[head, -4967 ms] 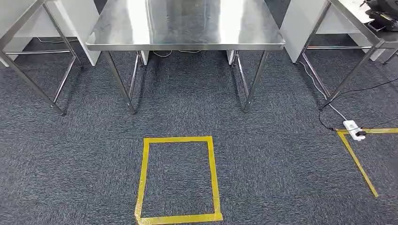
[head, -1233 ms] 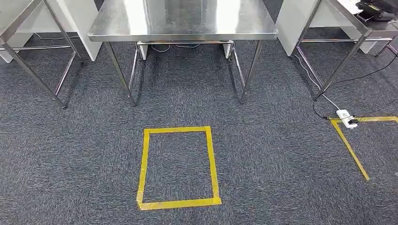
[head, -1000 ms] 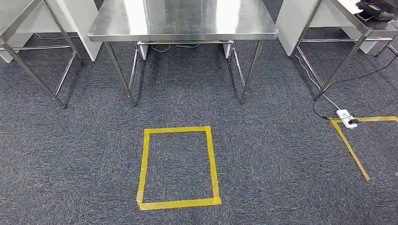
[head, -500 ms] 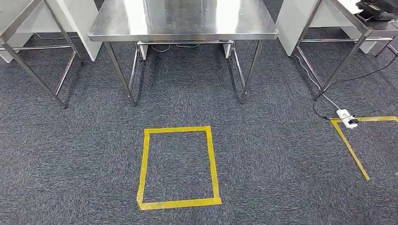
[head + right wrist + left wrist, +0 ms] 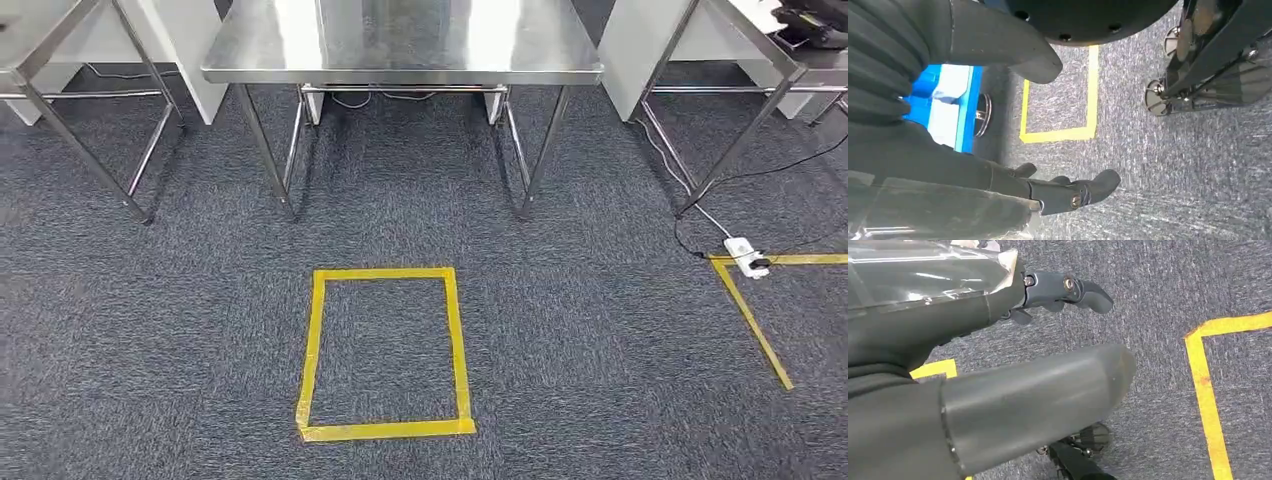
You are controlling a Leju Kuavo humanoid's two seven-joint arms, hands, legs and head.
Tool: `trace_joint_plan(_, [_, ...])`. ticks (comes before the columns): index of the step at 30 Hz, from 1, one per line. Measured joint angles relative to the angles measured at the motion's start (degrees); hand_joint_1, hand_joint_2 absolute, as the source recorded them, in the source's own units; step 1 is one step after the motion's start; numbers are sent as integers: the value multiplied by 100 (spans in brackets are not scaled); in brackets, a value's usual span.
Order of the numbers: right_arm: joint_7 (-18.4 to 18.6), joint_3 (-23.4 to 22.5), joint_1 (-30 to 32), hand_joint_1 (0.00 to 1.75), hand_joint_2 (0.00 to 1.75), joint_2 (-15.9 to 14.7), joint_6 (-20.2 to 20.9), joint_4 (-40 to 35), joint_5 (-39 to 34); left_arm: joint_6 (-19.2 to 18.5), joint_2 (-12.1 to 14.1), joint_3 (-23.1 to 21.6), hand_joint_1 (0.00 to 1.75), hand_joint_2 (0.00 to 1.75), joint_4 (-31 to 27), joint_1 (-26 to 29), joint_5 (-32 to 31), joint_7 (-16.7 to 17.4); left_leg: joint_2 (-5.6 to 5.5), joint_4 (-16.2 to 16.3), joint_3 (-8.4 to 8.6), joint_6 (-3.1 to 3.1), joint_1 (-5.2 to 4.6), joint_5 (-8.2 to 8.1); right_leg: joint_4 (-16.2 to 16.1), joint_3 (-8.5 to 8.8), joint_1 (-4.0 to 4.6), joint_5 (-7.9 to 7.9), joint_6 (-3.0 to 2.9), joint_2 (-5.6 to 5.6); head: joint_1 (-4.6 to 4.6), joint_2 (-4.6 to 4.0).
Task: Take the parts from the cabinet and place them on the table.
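The steel table (image 5: 400, 76) stands straight ahead in the head view, its shiny top bare where I see it. My left hand (image 5: 1028, 390) hangs over the carpet with the thick grey thumb apart from the dark fingers (image 5: 1068, 289), holding nothing. My right hand (image 5: 1013, 185) also hangs low over the carpet, its fingers (image 5: 1088, 189) stretched out and empty.
A yellow tape rectangle (image 5: 385, 430) marks the carpet before the table. More steel tables stand left (image 5: 60, 45) and right (image 5: 765, 45). A white power strip (image 5: 745, 255) and cables lie by a yellow tape corner at right. A blue wheeled thing (image 5: 953, 110) is beside my right hand.
The whole picture has shifted: over five seconds the table and tape rectangle slid up, and in the last half second slightly right. That is camera movement; nothing on the floor moved.
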Motion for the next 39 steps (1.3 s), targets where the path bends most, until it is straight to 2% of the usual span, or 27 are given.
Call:
trace_joint_plan(1, [0, 0, -5, 0, 175, -7, -2, 0, 0, 0, -2, 0, 0, 0, 0, -4, -2, 0, -24, 11, -1, -23, 9, 5, -584, 318, -21, 184, 35, 15, -2, 0])
trace_joint_plan(2, [0, 0, -9, 0, 175, -7, -2, 0, 2, 0, -2, 0, 0, 0, 0, -6, 0, 0, -33, 23, -6, -68, 5, 10, -847, 441, -20, 198, -16, 52, 4, 0])
trace_joint_plan(3, [-2, 0, -3, 0, 175, -2, -2, 0, 7, 2, 0, 2, 0, 0, 0, -10, -2, 0, -57, 36, -9, -118, -21, 1, -891, 412, 51, 247, -95, 60, 11, 0])
trace_joint_plan(5, [-11, 2, -14, 0, 175, -7, -2, 0, 17, 4, 0, 2, 0, 0, 0, -7, -11, 0, -67, 15, -13, -179, -16, 24, -859, 394, 96, 264, -227, 38, -24, 0])
trace_joint_plan(6, [-11, 5, -13, 0, 175, -9, -2, 0, 17, 4, 2, 4, 0, 0, 0, -3, -13, 0, -77, 11, -16, -206, -4, 37, -864, 396, 89, 282, -269, 26, -31, 0])
trace_joint_plan(7, [-13, 7, -13, 0, 175, -7, -2, 0, 20, 4, 7, 9, 0, 0, 0, -3, -15, 0, -73, 34, -42, -235, 27, 23, -882, 427, 8, 314, -325, 1, -26, 0])
trace_joint_plan(9, [-15, 11, -11, 0, 175, -9, -2, 0, 17, 7, 4, 11, 0, 0, 0, -7, -22, 0, 28, 491, -225, -293, 55, -376, -887, 417, 28, 357, -457, -28, -64, 0])
trace_joint_plan(11, [-15, 11, 0, 0, 175, -9, -2, 0, 17, 7, 2, 11, 0, 0, 0, -10, -46, 2, 51, 1498, -665, -349, 61, -881, -883, 374, 63, 369, -480, -76, -70, 0])
trace_joint_plan(12, [-13, 11, 4, 0, 175, -9, -2, 0, 17, 7, 2, 11, 0, 0, 0, -6, -59, 7, 52, 1828, -812, -359, 61, -987, -881, 358, 76, 370, -481, -101, -68, 0])
trace_joint_plan(13, [-13, 11, 10, 0, 175, -9, -2, 0, 17, 7, 2, 11, 0, 0, 2, -4, -61, 11, 53, 1902, -839, -356, 61, -958, -880, 353, 86, 370, -481, -117, -70, 0])
trace_joint_plan(14, [-13, 11, 12, 0, 175, -9, -2, 0, 17, 4, 2, 11, 0, 0, 2, -4, -61, 15, 59, 1727, -736, -340, 61, -820, -879, 355, 98, 370, -481, -138, -70, 0])
trace_joint_plan(16, [-13, 13, 2, 0, 175, -7, -2, 0, 17, 4, 9, 11, 0, 0, 2, -9, -61, 17, 110, 690, -162, -267, 54, -313, -879, 382, 120, 368, -479, -171, -72, 0])
trace_joint_plan(17, [-13, 13, -6, 0, 175, -7, -2, 0, 17, 4, 11, 11, 0, 0, 2, -15, -61, 17, 199, 195, 116, -196, 31, -151, -880, 392, 129, 368, -478, -181, -72, 0])
trace_joint_plan(18, [-13, 15, -7, 0, 175, 13, -2, 0, 17, 4, 29, 11, 0, 0, 2, -32, -61, 17, 286, 54, 174, -156, -4, -220, -865, 381, 193, 362, -467, -201, -61, 0])
trace_joint_plan(21, [-13, 22, -18, 0, 175, 11, -2, 2, 17, 7, 26, 11, 0, 0, 2, -25, -68, 20, 206, 44, 132, -106, -53, -184, -893, 364, 159, 385, -401, -254, -64, 0])
trace_joint_plan(23, [-13, 31, -15, 0, 175, 9, -2, 2, 17, 7, 15, 13, 0, 0, 2, -29, -68, 26, 172, -136, 205, -41, 32, -65, -824, 326, 194, 331, -354, -239, -68, 0])
trace_joint_plan(24, [-13, 33, -16, 0, 175, 4, -4, 2, 17, 9, 15, 13, 0, 0, 2, -33, -68, 28, 141, -177, 213, 5, 33, -32, -616, 218, 186, 184, -374, -135, -50, 0])
trace_joint_plan(26, [0, 37, -8, 0, 175, 9, -7, 2, 17, 11, 13, 13, 0, 0, 2, -41, -68, 33, 99, -176, 171, 18, 33, -18, 303, -205, 134, -229, -402, -42, 0, 0])
trace_joint_plan(27, [2, 39, -5, 0, 175, 4, -7, 2, 17, 9, 7, 13, 0, 0, 2, -37, -70, 33, 80, -174, 160, 12, 30, -14, 653, -367, 111, -357, -390, -34, -5, 0])
trace_joint_plan(28, [4, 39, 3, 0, 175, 2, -7, 2, 17, 9, 2, 13, 0, 0, 4, -23, -70, 37, 52, -169, 151, -1, 31, -7, 976, -503, 94, -438, -333, -26, -2, 0])
trace_joint_plan(29, [7, 39, 15, 0, 175, 2, -7, 2, 17, 9, 0, 13, 0, 0, 4, -18, -70, 42, 20, -166, 152, -8, 37, -3, 886, -452, 71, -369, -271, -26, 6, 0])
trace_joint_plan(30, [7, 42, 20, 0, 175, -5, -7, 2, 17, 9, -7, 13, 0, 0, 7, -19, -70, 42, -21, -157, 152, -17, 45, -2, 502, -249, 44, -186, -186, -26, 4, 0])
trace_joint_plan(32, [7, 44, 13, 0, 175, -22, -7, 2, 17, 9, -17, 13, 0, 0, 7, -25, -68, 42, -85, -89, 147, -74, 69, -30, -680, 359, -32, 265, -44, 7, 8, 0])
trace_joint_plan(33, [7, 44, 4, 0, 175, -18, -4, 6, 17, 9, -11, 13, 0, 0, 7, -24, -70, 44, -106, -55, 132, -126, 50, -50, -834, 429, -19, 235, -92, 72, 13, 0])
trace_joint_plan(36, [7, 50, -7, 0, 175, -9, -2, 11, 17, 11, -9, 15, 0, 0, 7, -21, -70, 42, -134, -32, 109, -216, 25, -58, -850, 396, 49, 272, -225, 41, 0, 0])
trace_joint_plan(38, [7, 53, -6, 0, 175, -9, 0, 11, 17, 11, -4, 17, 0, 0, 7, -13, -70, 42, -136, 0, 72, -253, 71, -60, -866, 424, -16, 312, -303, 7, -5, 0])
trace_joint_plan(39, [7, 57, -8, 0, 175, -7, 0, 11, 17, 11, 0, 20, 0, 0, 7, -12, -70, 39, -41, 185, -7, -280, 87, -231, -869, 416, -10, 337, -348, -1, -16, 0])
